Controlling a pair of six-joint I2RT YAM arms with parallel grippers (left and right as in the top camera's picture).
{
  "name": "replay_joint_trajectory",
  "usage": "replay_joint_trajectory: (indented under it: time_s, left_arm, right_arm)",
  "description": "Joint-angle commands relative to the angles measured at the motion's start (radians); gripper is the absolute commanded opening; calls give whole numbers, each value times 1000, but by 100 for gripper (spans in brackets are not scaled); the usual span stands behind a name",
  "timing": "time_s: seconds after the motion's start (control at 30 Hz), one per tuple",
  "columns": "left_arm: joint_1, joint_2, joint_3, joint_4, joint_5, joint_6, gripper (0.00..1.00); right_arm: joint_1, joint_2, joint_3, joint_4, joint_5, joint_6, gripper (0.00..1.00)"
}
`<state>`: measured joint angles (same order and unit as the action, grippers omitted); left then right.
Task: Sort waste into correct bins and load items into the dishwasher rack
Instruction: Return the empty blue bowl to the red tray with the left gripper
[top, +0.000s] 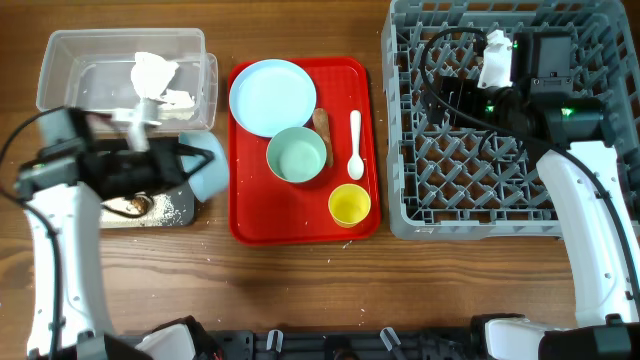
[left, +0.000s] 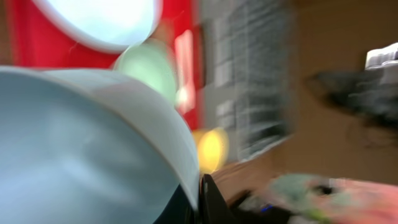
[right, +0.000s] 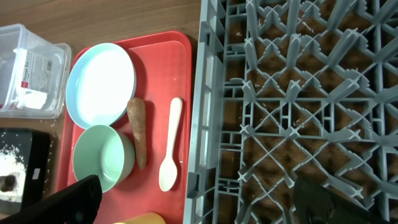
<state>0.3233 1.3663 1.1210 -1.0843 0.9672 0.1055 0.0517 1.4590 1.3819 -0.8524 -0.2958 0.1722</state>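
Wooden table (top: 300, 270), left pincer (top: 186, 162) clamping light blue bowl (top: 208, 166), right pincer (right: 196, 190) wide over grey rack (top: 480, 170), clear tub (right: 37, 46) label (right: 30, 70) unreadable

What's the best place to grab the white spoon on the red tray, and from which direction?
Take the white plastic spoon by the middle of its thin handle, coming straight down from above with the fingers closing across its width. It lies flat on the red tray, with bare tray between it and the brown food stick; the bowl end is wider.
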Motion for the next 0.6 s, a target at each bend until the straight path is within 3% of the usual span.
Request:
replay_joint_trajectory:
  time_s: [0.0,0.2,0.43,0.57]
  left_arm:
    - [-206,-10,-3,7,-452,-199,4]
    - [-570,8,-83,84,-798,-452,4]
    - [-874,9,-236,319,-941,-484,4]
    - [-933,9,-304,401,-1004,-485,6]
  right_arm:
    - [8,8,17,4,-16,13,100]
    - [8,8,17,6,-16,11,100]
    - [8,36,17,24,-17,13,100]
    - [8,45,17,21,-17,13,100]
